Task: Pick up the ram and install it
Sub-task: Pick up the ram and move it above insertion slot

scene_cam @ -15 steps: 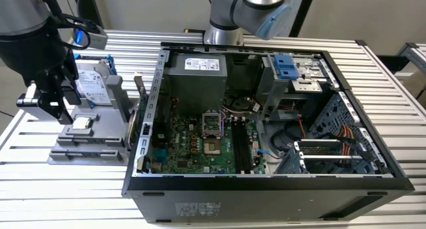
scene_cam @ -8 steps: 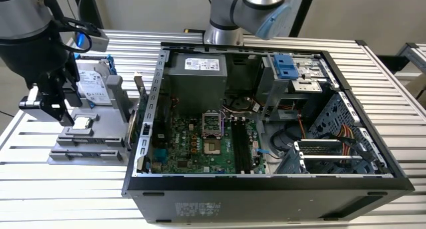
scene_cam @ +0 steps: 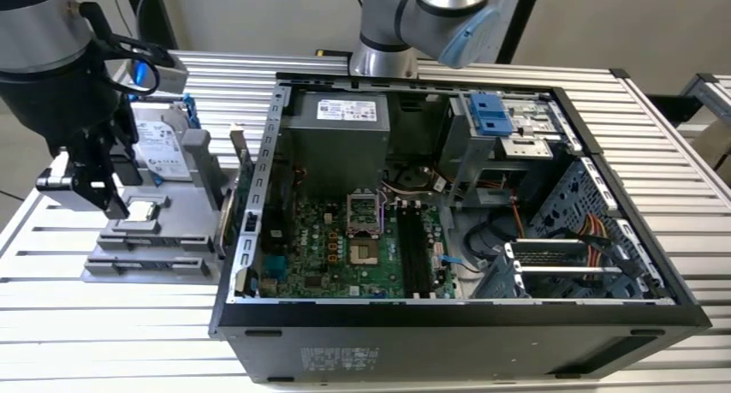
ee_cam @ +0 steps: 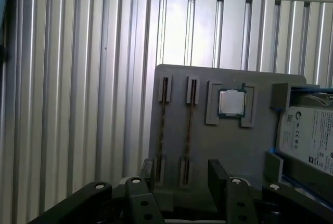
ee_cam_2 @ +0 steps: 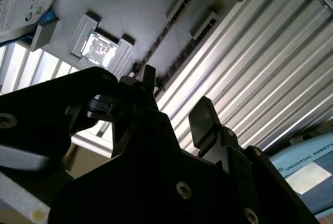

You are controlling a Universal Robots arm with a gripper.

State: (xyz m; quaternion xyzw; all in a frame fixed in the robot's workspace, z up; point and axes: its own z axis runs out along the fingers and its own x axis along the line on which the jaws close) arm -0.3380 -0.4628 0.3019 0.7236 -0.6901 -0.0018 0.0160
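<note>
Slatted table (ee_cam: 78,78): grey holder (ee_cam: 223,151) carries ram (ee_cam: 162,125), chip (ee_cam: 231,102); pincer (ee_cam: 181,164) wide, empty.

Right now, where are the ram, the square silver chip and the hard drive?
ram (ee_cam: 188,130), first wrist view, middle of its thin edge.
square silver chip (ee_cam: 231,102), first wrist view, centre of its face.
hard drive (ee_cam: 307,135), first wrist view, on its white label.

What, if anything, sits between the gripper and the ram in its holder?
Nothing visible does. In the first wrist view the open gripper hangs above the grey holder, where the ram stands edge-up in its slot.
</note>
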